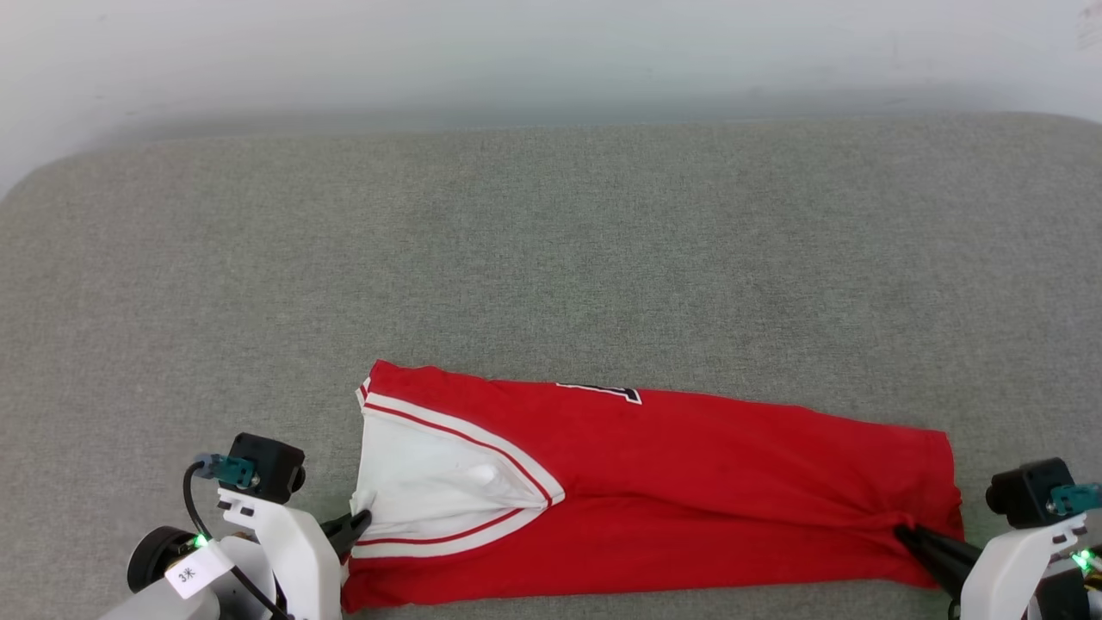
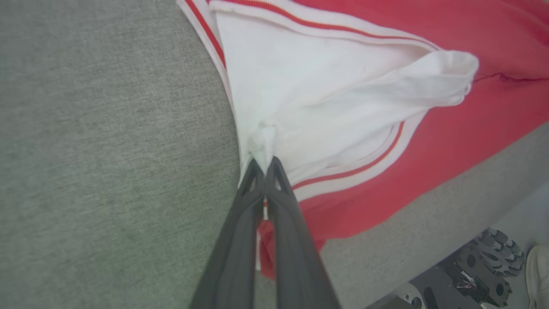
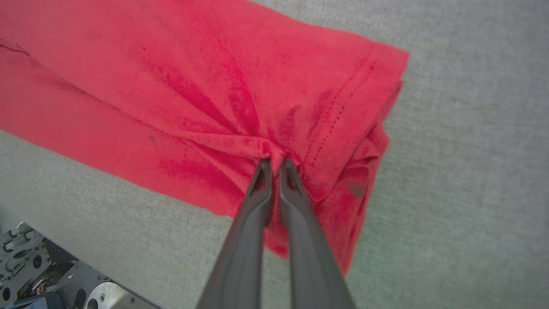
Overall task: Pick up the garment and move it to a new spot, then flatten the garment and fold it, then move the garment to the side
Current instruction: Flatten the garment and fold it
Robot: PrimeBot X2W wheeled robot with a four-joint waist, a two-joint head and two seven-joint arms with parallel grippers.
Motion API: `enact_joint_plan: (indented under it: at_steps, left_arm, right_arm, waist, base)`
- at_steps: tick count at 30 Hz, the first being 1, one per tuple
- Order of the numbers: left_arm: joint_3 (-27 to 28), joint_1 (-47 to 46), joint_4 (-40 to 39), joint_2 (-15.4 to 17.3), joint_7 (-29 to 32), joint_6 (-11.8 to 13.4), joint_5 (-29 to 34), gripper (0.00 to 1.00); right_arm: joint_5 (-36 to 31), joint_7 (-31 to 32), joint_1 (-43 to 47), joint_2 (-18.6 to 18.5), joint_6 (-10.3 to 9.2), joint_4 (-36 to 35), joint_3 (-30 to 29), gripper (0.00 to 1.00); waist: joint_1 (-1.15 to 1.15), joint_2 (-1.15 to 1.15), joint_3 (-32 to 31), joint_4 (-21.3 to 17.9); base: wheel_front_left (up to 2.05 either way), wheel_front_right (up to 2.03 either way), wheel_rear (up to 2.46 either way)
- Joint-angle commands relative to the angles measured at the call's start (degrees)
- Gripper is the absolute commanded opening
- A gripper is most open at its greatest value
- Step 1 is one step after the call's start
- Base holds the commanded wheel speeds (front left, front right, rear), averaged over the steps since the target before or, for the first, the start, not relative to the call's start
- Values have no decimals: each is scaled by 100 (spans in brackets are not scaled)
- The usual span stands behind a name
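Left gripper (image 1: 362,519) is clamped on a pinch of white sleeve fabric (image 2: 326,98) at the garment's (image 1: 689,482) left end, cloth bunched into a small peak right at its tips. Right gripper (image 1: 904,532) likewise closed, on a gathered fold by the red hem (image 3: 343,111), creases fanning out from its tips. Garment lies stretched between the two grippers as a long narrow band on the grey fabric surface (image 1: 551,258). It looks already folded lengthwise: sleeve on top, only a sliver of black-and-white print (image 1: 603,392) showing at the edge farthest from both grippers

My read: opposite-end grips keep the band taut so the layers don't slide apart. That fits either tensioning to flatten or a setup to fold end to end or carry it aside

Both pinches sit toward the near edge of the band, so the far edge would be free to sag or trail on a lift. Left pinch looks thin, mostly sleeve layer; can't tell if it catches the red body underneath. If not, the sleeve may pull out of the fold. Plenty of bare surface beyond both sets of fingertips for a placement
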Motion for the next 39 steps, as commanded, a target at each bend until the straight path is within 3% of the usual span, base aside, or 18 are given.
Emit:
enact_joint_plan:
  at_steps: [1,7,8,9,14,25,33,39]
  left_arm:
    - [-8,101,49,-38,-43,-20,-18,0]
    - [-10,100,264,-127,-199,15,74,0]
    - [13,114,288,-154,-269,44,84,21]
    - [33,138,303,-182,-351,73,108,100]
    - [171,250,261,-305,-927,307,259,100]
    - [606,437,68,-463,-2286,1213,838,100]
    - [1004,397,92,-706,-2628,1551,1357,100]
    - [1492,466,10,-1011,-2659,1708,2039,100]
  right_arm:
    - [-31,6,98,60,-5,41,-48,0]
    - [-111,-89,258,249,-5,200,-133,0]
    - [-90,-126,248,286,-5,209,-190,47]
    - [-98,-162,240,299,-5,201,-240,100]
    - [-108,-268,321,277,-5,-81,-472,100]
    - [89,297,351,-248,-4,-847,-1197,100]
    - [771,1256,-44,-554,-4,-517,-1116,100]
    - [994,1562,-297,-486,-4,-120,-841,100]
  waist:
    - [0,-1,23,-3]
    - [0,-1,43,-31]
    - [0,-1,28,-38]
    - [0,-1,2,-46]
    - [0,-1,-111,-72]
    - [0,-1,-105,-70]
    - [0,-1,18,23]
    - [0,-1,94,152]
  base:
    - [0,0,0]
    - [0,0,0]
    - [0,0,0]
    - [0,0,0]
    - [0,0,0]
    - [0,0,0]
    - [0,0,0]
    - [0,0,0]
